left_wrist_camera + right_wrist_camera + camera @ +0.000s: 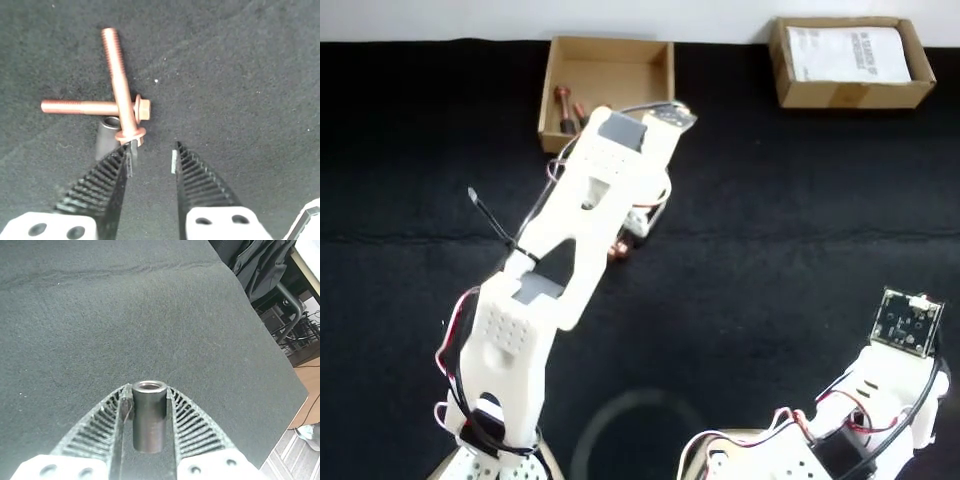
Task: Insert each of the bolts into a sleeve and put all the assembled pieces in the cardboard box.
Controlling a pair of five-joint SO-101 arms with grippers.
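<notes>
Two copper bolts lie crossed on the black cloth: one bolt [120,90] rests over the other bolt [90,107], with a dark sleeve [107,136] lying beside their heads. My left gripper [151,155] hovers open just short of them, one fingertip [122,155] close to the upper bolt's flange. From above, the left arm [590,200] covers this spot, a bit of copper [616,252] peeking out. My right gripper [148,405] is shut on a dark metal sleeve [148,412], held with its bore facing outward. The cardboard box [560,70] at the back holds assembled pieces [564,108].
A second cardboard box [840,92] with a white paper sheet sits at the back right. The right arm [880,400] stays near the table's front right corner. A black cable tie [490,215] sticks out beside the left arm.
</notes>
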